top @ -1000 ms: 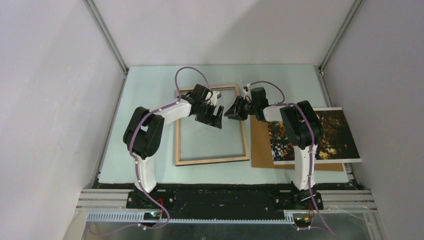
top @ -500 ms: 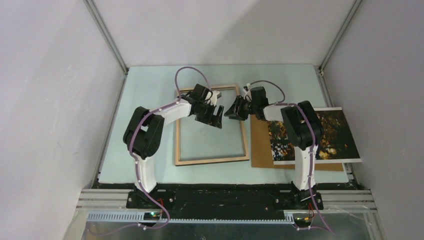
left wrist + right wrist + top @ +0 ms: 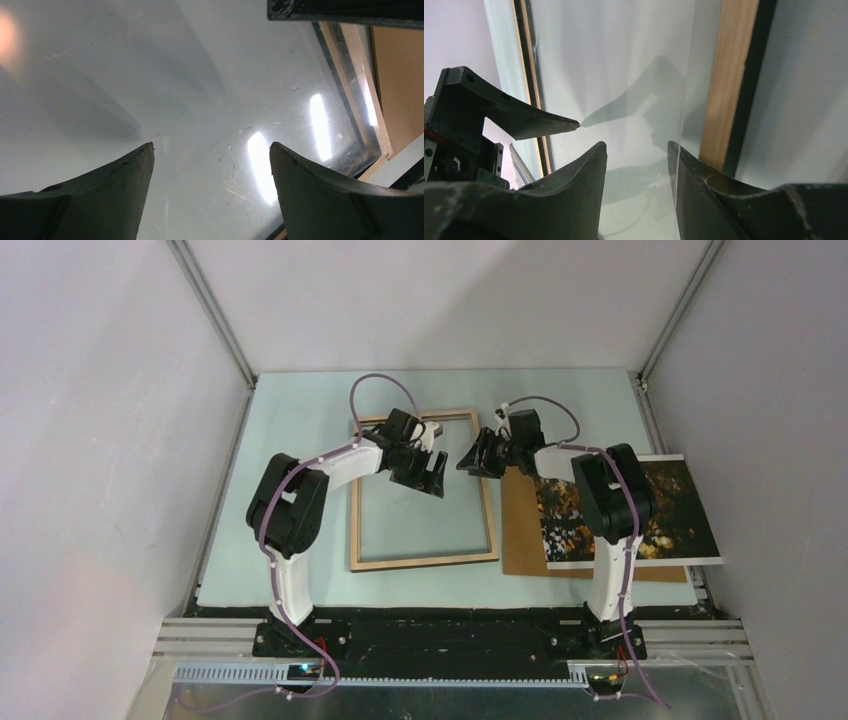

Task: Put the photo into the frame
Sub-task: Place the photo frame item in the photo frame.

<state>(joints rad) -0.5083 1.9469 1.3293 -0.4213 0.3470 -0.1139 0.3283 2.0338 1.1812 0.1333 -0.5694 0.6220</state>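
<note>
Since photo (image 3: pixel 670 510) looks thin, slick | grip right edge | left end effector (image 3: pixel 211 146) wide, empty | right end effector (image 3: pixel 636 146) half-open, empty

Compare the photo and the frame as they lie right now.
The frame is a light-wood rim with the table showing through a clear sheet; the photo is a solid dark print with orange leaves. The frame lies straight on the table, long side running front to back; the photo lies crosswise on a brown board. Both are rectangular and flat.
</note>
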